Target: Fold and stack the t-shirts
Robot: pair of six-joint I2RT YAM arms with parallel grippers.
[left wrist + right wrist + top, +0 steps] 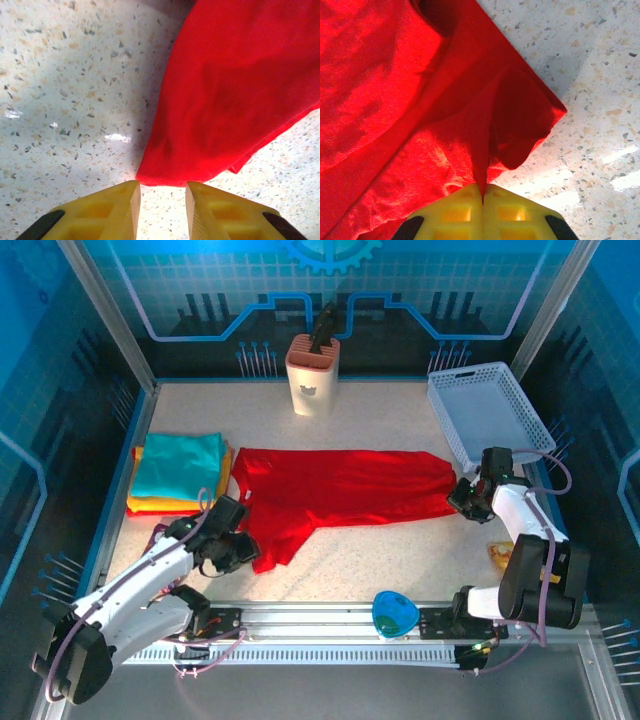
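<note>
l pincer (162, 194) part open, empty, by red shirt (340, 490) hem; r pincer (483, 192) clamped on its corner, counter (400, 560) right edge.

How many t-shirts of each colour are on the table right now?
red t-shirt: 2
teal t-shirt: 1
yellow t-shirt: 1
Total: 4
</note>
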